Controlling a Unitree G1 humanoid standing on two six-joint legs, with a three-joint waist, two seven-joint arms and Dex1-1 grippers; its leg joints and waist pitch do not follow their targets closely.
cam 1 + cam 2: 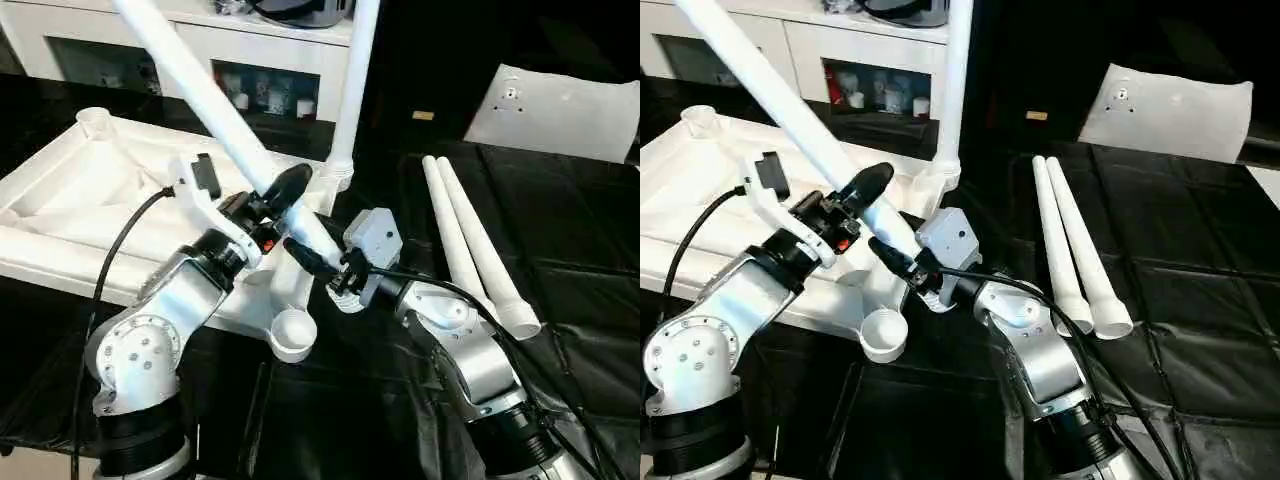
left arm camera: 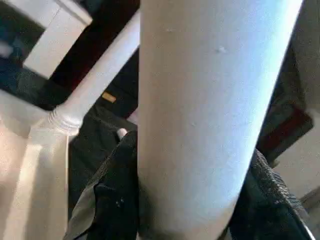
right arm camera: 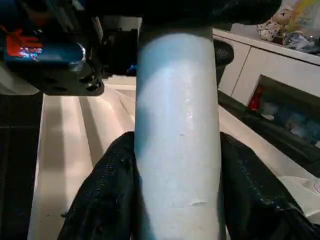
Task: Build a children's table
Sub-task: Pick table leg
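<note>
Closest to the robot is an empty round corner socket point(image 1: 292, 335) at the near corner of the white tabletop point(image 1: 60, 215). The tabletop lies upside down on the black table point(image 1: 580, 300), ribs facing up.

Just above that socket, both pincers hold one long white leg point(image 1: 215, 105). The right pincer point(image 1: 318, 252) is clamped on the low end of the leg, with a black finger on each side of it. The left pincer point(image 1: 272, 205) grips the same leg a little higher up, its black fingers point(image 2: 117, 200) pressed against the tube on both sides. The leg leans far over, up and away to the robot's left. Its bottom end looks close to the socket, but I cannot tell if it touches yet.

The job now seems to be getting this leg into the near socket. To do it well, the leg should be tipped up straight first, so its end sits right over the hole. Then push down gently and evenly. If it goes in crooked, it may jam or push the tabletop sideways.

Farther back, another leg point(image 1: 352, 80) already stands upright in its corner socket. Two spare legs point(image 1: 475, 245) lie side by side on the table to the robot's right, touching each other. One more empty socket point(image 1: 93, 120) waits at the far left corner.
</note>
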